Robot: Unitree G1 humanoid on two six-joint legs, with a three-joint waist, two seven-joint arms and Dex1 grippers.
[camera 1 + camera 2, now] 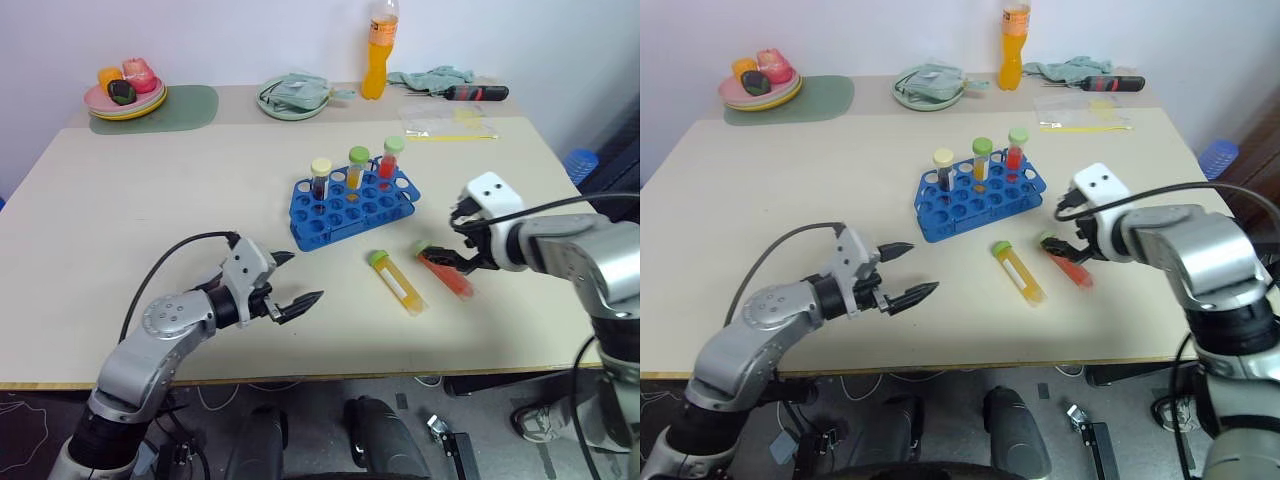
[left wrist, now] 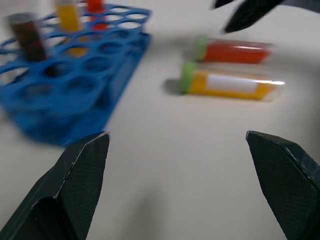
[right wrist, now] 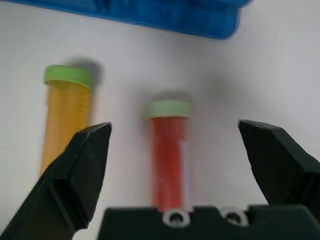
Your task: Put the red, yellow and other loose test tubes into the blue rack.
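The blue rack stands mid-table with three capped tubes upright in its far row: a dark one, a yellow one and a red one. Two loose tubes lie on the table to its right, each with a green cap: a yellow tube and a red tube. My right gripper is open and hovers right over the red tube, one finger on each side, not touching it. My left gripper is open and empty, low over the table, in front and to the left of the rack, pointing toward the tubes.
Along the far edge sit a plate of toy food on a green mat, a bowl with a cloth, an orange drink bottle, a screwdriver and a plastic bag. A black cable loops from my left wrist.
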